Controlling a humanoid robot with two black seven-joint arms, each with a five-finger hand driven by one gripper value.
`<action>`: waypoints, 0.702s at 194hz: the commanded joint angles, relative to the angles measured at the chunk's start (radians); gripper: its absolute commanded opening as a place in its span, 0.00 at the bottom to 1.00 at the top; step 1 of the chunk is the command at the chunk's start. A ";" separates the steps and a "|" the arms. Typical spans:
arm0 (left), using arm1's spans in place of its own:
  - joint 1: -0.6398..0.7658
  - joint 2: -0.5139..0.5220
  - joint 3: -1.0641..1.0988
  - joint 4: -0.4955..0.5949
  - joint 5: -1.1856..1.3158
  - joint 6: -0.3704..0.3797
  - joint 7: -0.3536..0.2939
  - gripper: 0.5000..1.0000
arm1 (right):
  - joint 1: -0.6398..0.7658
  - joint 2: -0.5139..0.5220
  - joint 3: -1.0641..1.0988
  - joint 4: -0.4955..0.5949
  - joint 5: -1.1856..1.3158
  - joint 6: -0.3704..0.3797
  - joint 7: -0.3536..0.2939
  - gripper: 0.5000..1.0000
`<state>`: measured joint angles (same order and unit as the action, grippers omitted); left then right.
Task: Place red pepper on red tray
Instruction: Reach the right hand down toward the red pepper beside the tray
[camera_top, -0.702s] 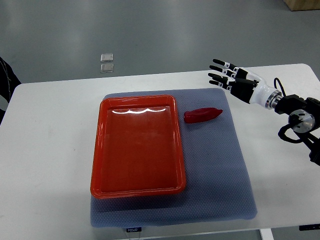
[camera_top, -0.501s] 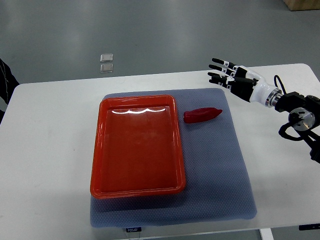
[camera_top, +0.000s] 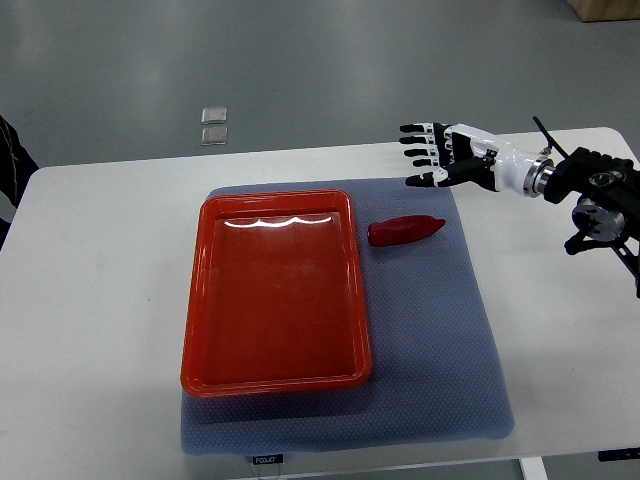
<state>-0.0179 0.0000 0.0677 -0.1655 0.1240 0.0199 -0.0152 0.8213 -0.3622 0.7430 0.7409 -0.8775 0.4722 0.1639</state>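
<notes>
Fingers (camera_top: 418, 146) of the right hand (camera_top: 445, 155) are spread and stretched out toward the picture's left, with the thumb lower and apart from them; they hold nothing. The hand hangs over the far right corner of the mat (camera_top: 430, 330), its arm (camera_top: 585, 190) coming in from the right edge (white wrist, black joints behind it).

The pepper (camera_top: 403, 229) lies on the mat, just beside the tray's (camera_top: 195, 300) far right corner and not on it. It lies nearly crosswise, its pointed tip toward the right. The hand is near it, on the far side and to the right, and not touching it.

The tray sits on the left part of the mat and has nothing in it. The mat lies on a white table (camera_top: 100, 300).

The left arm does not show.
</notes>
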 joint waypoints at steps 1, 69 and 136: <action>0.000 0.000 -0.002 0.000 0.000 0.000 0.000 1.00 | 0.038 -0.004 -0.002 0.002 -0.192 0.002 0.037 0.83; 0.000 0.000 0.000 0.000 0.000 0.000 0.000 1.00 | 0.157 -0.009 -0.304 0.012 -0.538 -0.092 0.088 0.82; 0.000 0.000 0.000 0.000 0.000 0.000 0.000 1.00 | 0.214 0.049 -0.564 -0.052 -0.540 -0.267 0.080 0.78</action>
<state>-0.0183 0.0000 0.0675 -0.1656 0.1242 0.0200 -0.0152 1.0272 -0.3402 0.1993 0.7219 -1.4172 0.2276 0.2482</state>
